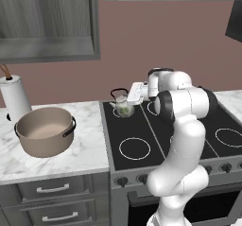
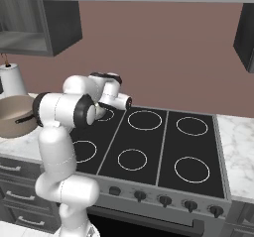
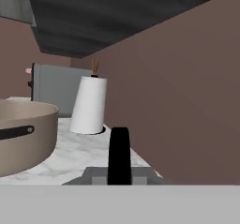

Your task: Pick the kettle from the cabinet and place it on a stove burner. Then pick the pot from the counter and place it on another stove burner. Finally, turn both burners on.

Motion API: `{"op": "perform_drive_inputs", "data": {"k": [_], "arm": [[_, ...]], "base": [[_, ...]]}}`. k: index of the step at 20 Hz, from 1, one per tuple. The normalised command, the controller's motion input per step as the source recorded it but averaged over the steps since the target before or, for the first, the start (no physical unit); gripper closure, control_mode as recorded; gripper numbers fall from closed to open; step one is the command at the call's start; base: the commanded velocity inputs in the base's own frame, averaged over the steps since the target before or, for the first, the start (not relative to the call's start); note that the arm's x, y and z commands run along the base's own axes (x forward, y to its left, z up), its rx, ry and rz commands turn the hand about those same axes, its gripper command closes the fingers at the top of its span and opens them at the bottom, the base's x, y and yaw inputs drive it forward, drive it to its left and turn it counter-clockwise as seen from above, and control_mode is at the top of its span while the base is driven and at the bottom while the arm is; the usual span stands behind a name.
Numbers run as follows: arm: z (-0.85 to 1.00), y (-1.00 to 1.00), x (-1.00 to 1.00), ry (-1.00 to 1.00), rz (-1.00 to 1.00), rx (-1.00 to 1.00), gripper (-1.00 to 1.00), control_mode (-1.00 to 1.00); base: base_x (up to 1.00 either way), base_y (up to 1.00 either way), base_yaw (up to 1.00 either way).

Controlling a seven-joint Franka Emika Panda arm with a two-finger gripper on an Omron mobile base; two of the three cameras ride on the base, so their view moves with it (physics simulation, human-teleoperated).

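From the left base camera, the robot's fingers are closed on the black handle of the small floral kettle, which is at the cooktop's rear-left corner; the tan pot rests on the marble surface. From the right, the arm hides the kettle. The hand camera faces pot and paper-towel roll.

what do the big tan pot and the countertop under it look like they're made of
The large round tan pot looks like matte enamelled or coated metal: even beige, no shine, dark side handles. The white countertop looks like polished marble, going by its grey veining; both are guesses from a render.
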Motion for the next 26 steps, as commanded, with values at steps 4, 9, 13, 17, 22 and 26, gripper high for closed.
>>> {"op": "perform_drive_inputs", "data": {"k": [4, 9, 13, 17, 22, 26], "arm": [[-0.17, 0.00, 0.24, 0.00, 0.03, 0.06, 1.00, -1.00], [-0.11, 0.00, 0.28, 0.00, 0.03, 0.06, 1.00, -1.00], [-0.08, 0.00, 0.30, 0.00, 0.03, 0.05, 1.00, -1.00], [-0.08, 0.00, 0.29, -0.01, 0.03, 0.05, 1.00, -1.00], [0.00, -0.02, 0.16, -0.01, 0.01, 0.03, 1.00, -1.00], [0.00, -0.11, 0.10, 0.00, 0.00, 0.00, 1.00, -1.00]], "base": [[0.00, 0.00, 0.00], [0.00, 0.00, 0.00], [0.00, 0.00, 0.00], [0.00, 0.00, 0.00], [0.00, 0.00, 0.00], [0.00, 0.00, 0.00]]}}
